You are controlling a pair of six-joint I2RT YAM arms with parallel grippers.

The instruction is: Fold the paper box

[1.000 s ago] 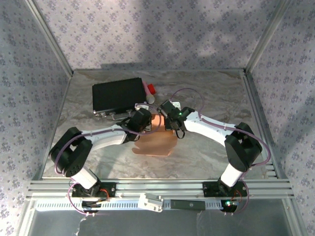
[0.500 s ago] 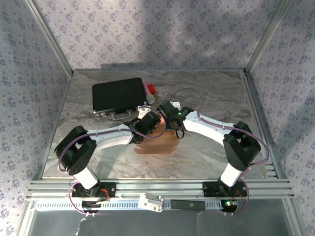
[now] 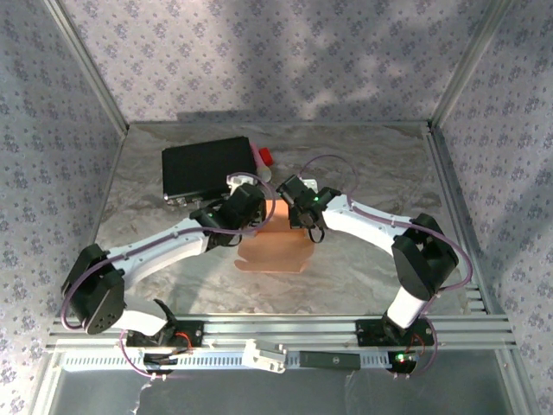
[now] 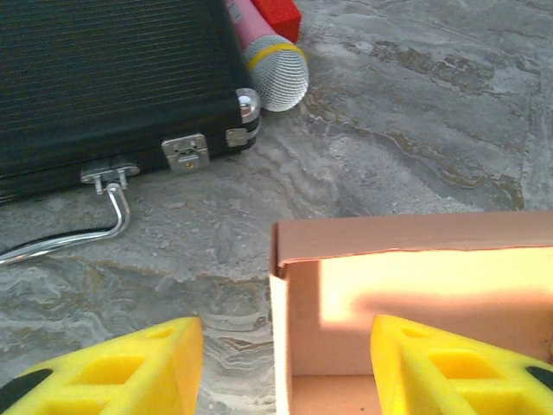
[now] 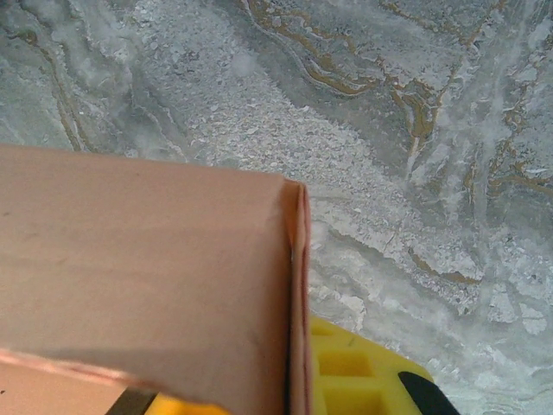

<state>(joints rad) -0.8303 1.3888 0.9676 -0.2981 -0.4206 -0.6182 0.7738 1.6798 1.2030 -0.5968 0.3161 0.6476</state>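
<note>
The paper box [image 3: 275, 251] is salmon-orange card, partly raised, lying mid-table between the two arms. In the left wrist view its open corner and inner wall [image 4: 406, 294] face me. My left gripper [image 4: 285, 333] is open, one yellow finger [image 4: 121, 367] outside the box's left wall and the other [image 4: 458, 367] inside, neither touching it. From above, that gripper [image 3: 248, 206] sits at the box's far left corner. My right gripper [image 5: 294, 380] is shut on a doubled edge of the box wall [image 5: 155, 277], and from above it [image 3: 301, 216] is at the box's far right corner.
A black flat case [image 3: 207, 169] with metal latches and a wire handle [image 4: 104, 78] lies just beyond the left gripper. A pink microphone with a silver head [image 4: 275, 73] and a red object [image 3: 265, 156] rest by the case's right end. Bare marble tabletop [image 3: 380, 164] extends to the right.
My left gripper has opened and let go of the box wall, and its arm has stretched out with the elbow swung down and left. The right gripper has kept its grip.
</note>
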